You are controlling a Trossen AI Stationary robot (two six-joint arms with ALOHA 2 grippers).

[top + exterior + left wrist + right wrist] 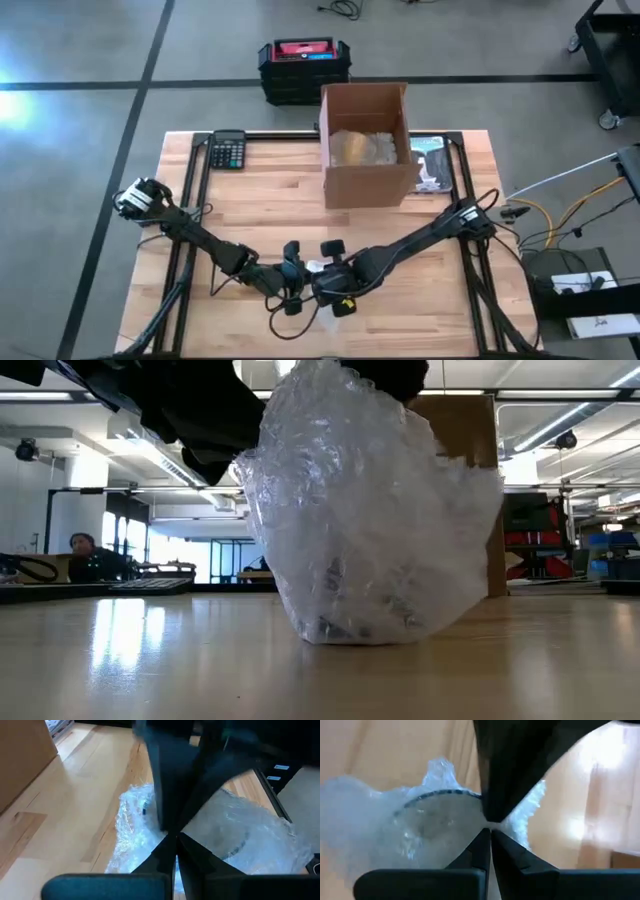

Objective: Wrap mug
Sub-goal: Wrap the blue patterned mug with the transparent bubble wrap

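Note:
A bundle of clear bubble wrap [370,520] stands on the wooden table near its front edge, its base on the tabletop. The mug shows only faintly through the wrap, as a dark rim [440,795] and a curved line [239,845]. My left gripper [172,837] and my right gripper [487,827] meet fingertip to fingertip over the bundle's top [318,268]. Both are shut. In the low view they are dark shapes at the gathered top of the wrap [320,375]. My left gripper has its shut fingers [150,862] pointing down onto the top of the wrap [135,820]. A sliver of wrap shows between them. The right arm's finger crosses in front, so which part of the wrap it has cannot be told. The bundle stands on the table. My right gripper comes from above with its shut fingers [512,860] at the gathered upper edge of the wrap [520,822], over the mug's rim. The left arm's finger hides the tips, so layers cannot be told. The bundle stays upright on the table.
An open cardboard box [365,140] with wrapping inside stands at the table's far middle. A calculator [228,150] lies at the far left and a printed sheet [432,165] right of the box. A black and red case [303,65] sits beyond the table. A person [80,545] shows far behind.

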